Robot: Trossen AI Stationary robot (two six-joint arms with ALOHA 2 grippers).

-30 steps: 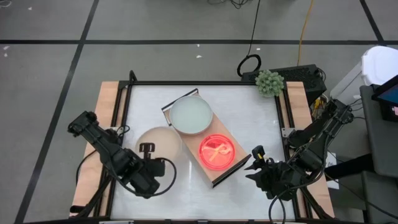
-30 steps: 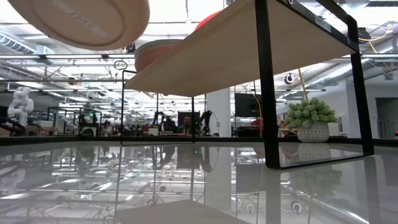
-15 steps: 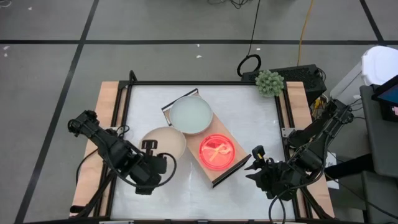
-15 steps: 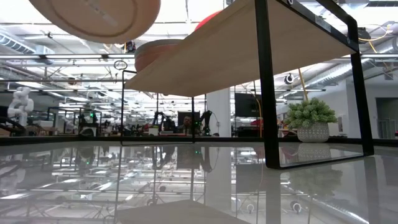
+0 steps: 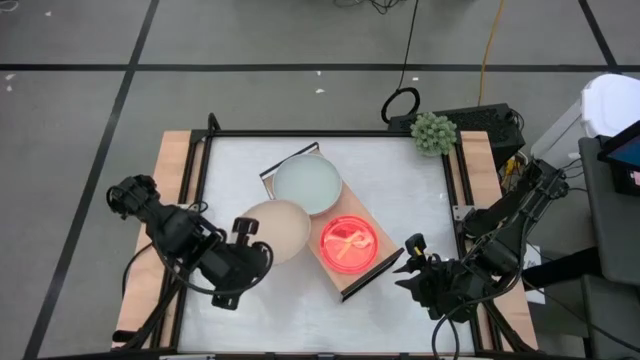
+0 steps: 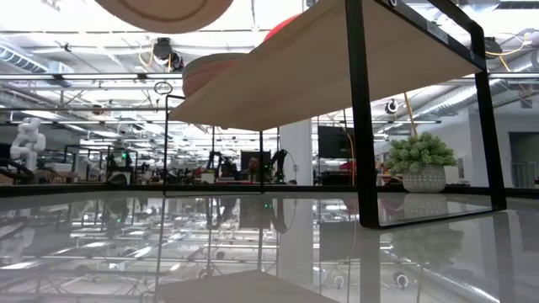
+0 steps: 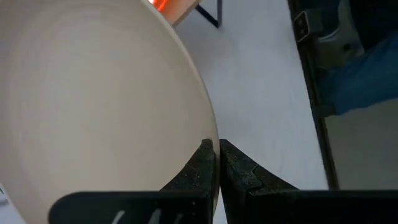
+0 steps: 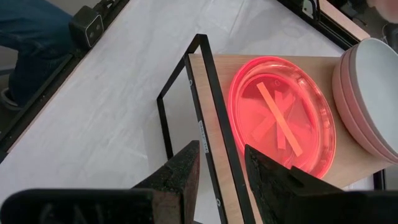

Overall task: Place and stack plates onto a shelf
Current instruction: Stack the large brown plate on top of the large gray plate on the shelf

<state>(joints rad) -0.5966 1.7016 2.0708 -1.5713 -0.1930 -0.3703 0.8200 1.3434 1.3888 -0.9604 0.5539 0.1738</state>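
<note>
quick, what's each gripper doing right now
Left gripper: shut on the beige plate, pinching its rim.
Right gripper: open, holding nothing, near the shelf end.

This is a robotics lab, a large open hall rather than a home or kitchen. The white bench (image 5: 400,190) stands on a grey floor (image 5: 90,120) marked with black tape lines, with cables (image 5: 408,50) trailing across it. Level across the bench, the room beyond shows rows of black metal frames (image 6: 101,156), overhead trusses with strip lighting (image 6: 67,80), a white humanoid robot (image 6: 25,143) standing at one side, and more dark robot arms (image 6: 274,164) at stations farther back. A small potted plant (image 6: 417,164) sits at the bench's edge.
</note>
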